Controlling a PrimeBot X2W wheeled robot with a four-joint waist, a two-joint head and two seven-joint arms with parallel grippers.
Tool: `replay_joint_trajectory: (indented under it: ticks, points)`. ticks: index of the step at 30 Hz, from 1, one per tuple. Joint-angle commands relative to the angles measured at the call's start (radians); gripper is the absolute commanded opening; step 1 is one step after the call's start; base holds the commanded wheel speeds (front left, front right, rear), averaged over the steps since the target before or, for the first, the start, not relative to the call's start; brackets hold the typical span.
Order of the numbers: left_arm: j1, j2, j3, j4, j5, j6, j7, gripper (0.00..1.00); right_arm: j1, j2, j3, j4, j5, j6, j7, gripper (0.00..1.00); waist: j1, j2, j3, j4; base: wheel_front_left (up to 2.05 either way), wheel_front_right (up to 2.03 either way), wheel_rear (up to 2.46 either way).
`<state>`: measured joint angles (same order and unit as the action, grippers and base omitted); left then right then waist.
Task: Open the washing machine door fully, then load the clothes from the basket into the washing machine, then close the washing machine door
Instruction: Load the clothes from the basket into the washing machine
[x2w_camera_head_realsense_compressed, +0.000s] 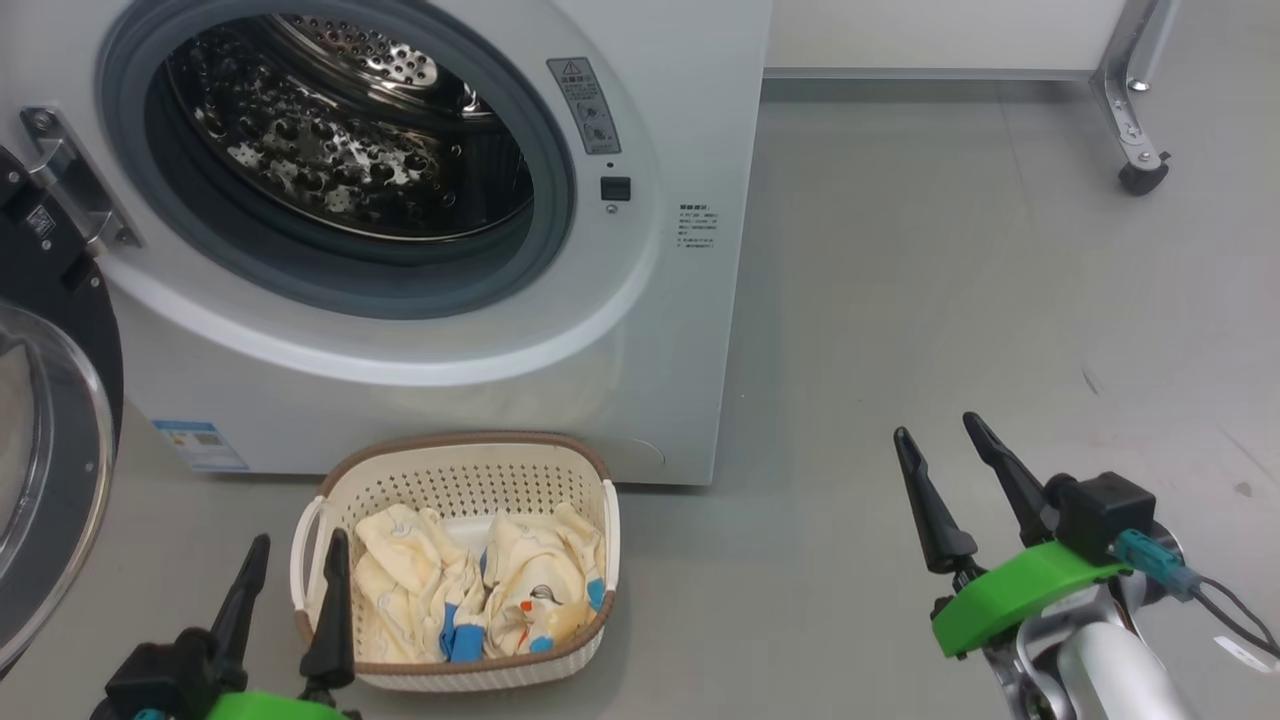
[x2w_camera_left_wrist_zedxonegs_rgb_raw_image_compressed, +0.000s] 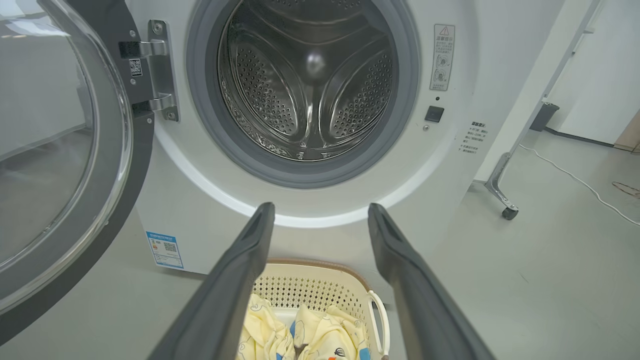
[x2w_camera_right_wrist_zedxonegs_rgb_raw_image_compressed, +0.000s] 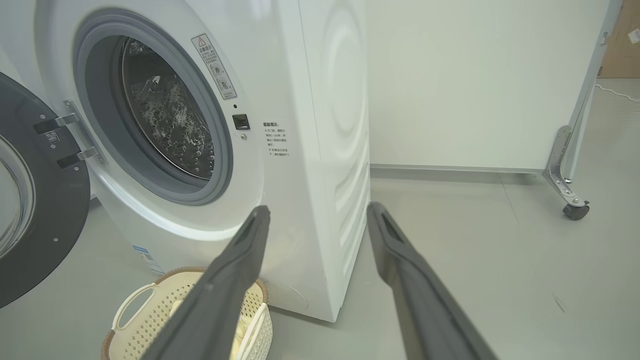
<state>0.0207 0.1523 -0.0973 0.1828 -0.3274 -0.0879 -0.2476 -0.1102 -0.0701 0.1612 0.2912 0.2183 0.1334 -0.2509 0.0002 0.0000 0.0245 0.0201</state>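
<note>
The white washing machine fills the upper left of the head view, its steel drum bare inside. Its black-rimmed glass door is swung wide open at the far left, also the door and the door. On the floor before the machine stands the cream basket holding the pale yellow clothes with blue cuffs. My left gripper is open just left of the basket, over its handle; in its wrist view the left gripper frames the basket. My right gripper hangs open over bare floor at the right.
A metal frame leg with a black caster stands at the back right beside a pale wall panel. A white cable lies on the grey floor. The blue label marks the machine's lower left corner.
</note>
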Motion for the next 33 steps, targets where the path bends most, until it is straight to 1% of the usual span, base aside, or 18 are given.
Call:
replay_joint_trajectory:
  ticks: [1, 23, 33]
  points:
    - [-0.041, 0.009, 0.038, -0.027, 0.009, -0.002, -0.014, 1.00, -0.033, -0.002, 0.017, -0.031, -0.007, -0.003, -0.011, 1.00, -0.0002, 0.0000, 0.001, 0.000, 0.34, -0.34, 0.00]
    - [-0.049, -0.010, 0.051, -0.017, 0.045, -0.025, -0.014, 1.00, -0.039, 0.001, 0.012, -0.033, -0.007, -0.003, -0.011, 1.00, -0.0002, 0.0000, 0.022, -0.002, 0.01, -0.01, 0.00]
    - [-0.070, -0.012, 0.051, -0.010, 0.059, -0.031, -0.014, 1.00, -0.046, 0.004, 0.009, -0.041, -0.008, -0.003, -0.011, 1.00, -0.0002, 0.0000, 0.058, -0.003, 0.00, 0.00, 0.00]
